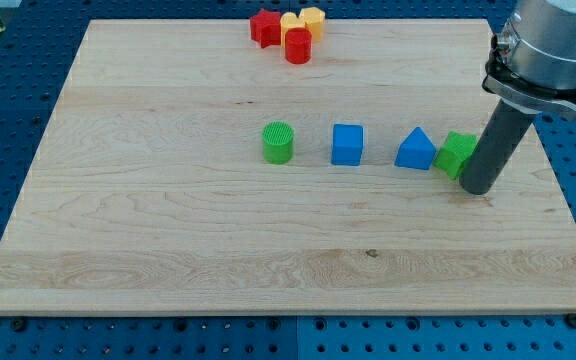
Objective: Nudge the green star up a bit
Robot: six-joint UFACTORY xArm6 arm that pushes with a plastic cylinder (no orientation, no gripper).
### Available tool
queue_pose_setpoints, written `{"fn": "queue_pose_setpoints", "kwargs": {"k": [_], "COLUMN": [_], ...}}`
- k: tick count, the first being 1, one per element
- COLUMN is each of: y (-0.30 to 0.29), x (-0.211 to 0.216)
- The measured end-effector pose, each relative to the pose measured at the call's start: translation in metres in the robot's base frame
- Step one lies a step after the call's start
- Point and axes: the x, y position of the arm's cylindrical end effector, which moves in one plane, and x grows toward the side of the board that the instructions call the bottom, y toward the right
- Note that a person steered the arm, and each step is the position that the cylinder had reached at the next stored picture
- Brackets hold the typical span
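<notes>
**A:** So where's my tip (pixel 475 188) sitting?

**B:** Down on the board (pixel 168 240), just to the lower right of the green star (pixel 455 154). The rod covers the star's right side, so I can't tell if they're touching or only very close. No claw on this rig, just the straight dark rod, so nothing to spread or pinch.

**A:** What's around it?

**B:** Star's right beside the blue triangle (pixel 416 149), on the triangle's right, looks like touching or nearly. Further left of my tip, same row: blue cube (pixel 347 144), then green cylinder (pixel 279 142), each with a gap between.

**A:** Room to move?

**B:** Above the star there's bare wood all the way to the board's top edge. The board's right edge is near my tip, on its right. Below my tip, a wide stretch of bare wood down to the bottom edge. Far up and left of my tip, at the top edge, a tight cluster: red star (pixel 264 26), red cylinder (pixel 298 45), and two yellow blocks (pixel 305 19) whose shapes I can't make out.

**A:** Any labels?

**B:** None in view; the arm hides the black-and-white square marker (pixel 517 46) just outside the board's top right corner. No readable writing.
</notes>
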Motion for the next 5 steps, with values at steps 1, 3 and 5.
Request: {"fn": "queue_pose_setpoints", "kwargs": {"k": [1,3,5], "y": [0.0,0.0,0.0], "x": [-0.0013,-0.0076,-0.0078]}}
